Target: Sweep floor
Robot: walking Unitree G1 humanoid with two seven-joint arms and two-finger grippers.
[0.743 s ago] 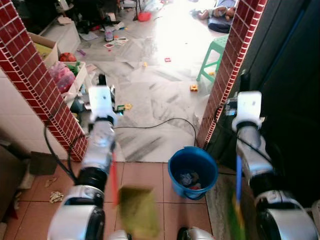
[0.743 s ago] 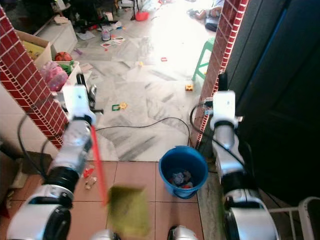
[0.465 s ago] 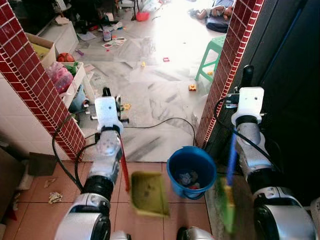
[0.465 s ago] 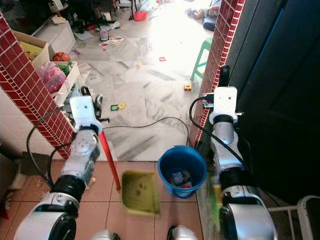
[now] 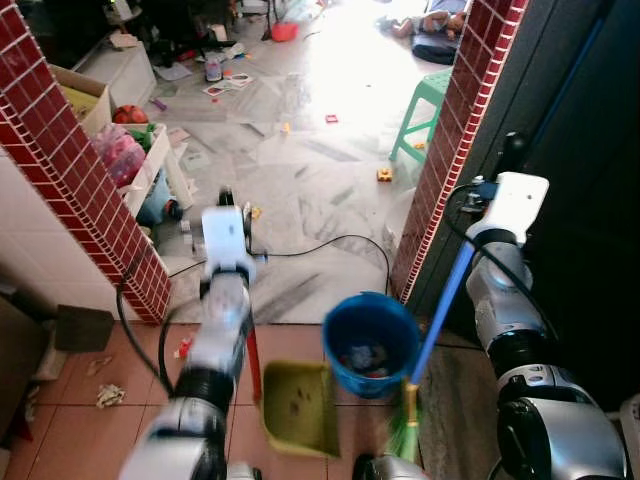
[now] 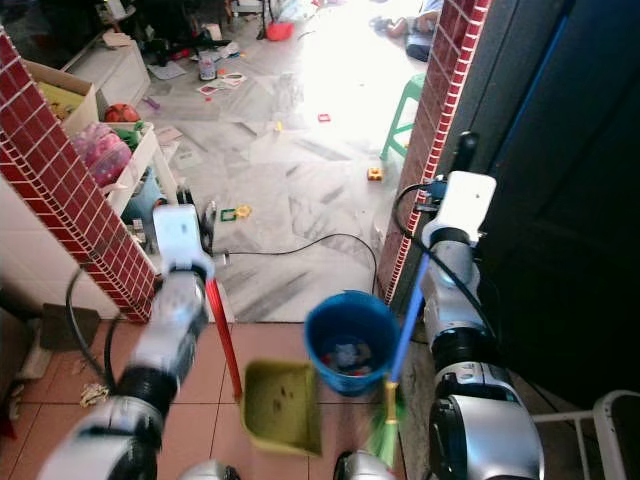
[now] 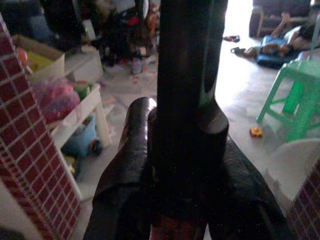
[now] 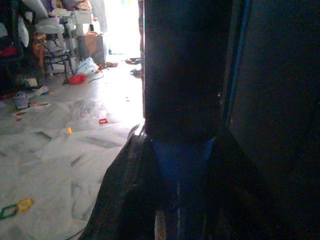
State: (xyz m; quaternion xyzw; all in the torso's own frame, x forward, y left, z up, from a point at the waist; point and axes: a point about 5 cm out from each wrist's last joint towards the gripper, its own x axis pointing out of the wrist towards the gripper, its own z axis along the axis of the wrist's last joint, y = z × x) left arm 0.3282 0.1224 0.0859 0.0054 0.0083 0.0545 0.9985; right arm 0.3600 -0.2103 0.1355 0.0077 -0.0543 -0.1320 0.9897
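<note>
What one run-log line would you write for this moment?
left pincer: shut on dustpan handle | right pincer: shut on broom handle | dustpan: beside blue bucket | bucket: holds scraps

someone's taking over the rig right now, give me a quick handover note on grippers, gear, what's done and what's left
Left gripper: shut on the red handle of the yellow-green dustpan, which sits low by the robot's feet, just left of the blue bucket.
Right gripper: shut on the blue handle of the broom; its green bristles hang right of the bucket.
Done: the bucket already holds some rubbish.
Left: paper scraps on the tiles at far left, and small toys scattered on the marble floor beyond the brick pillars.
</note>
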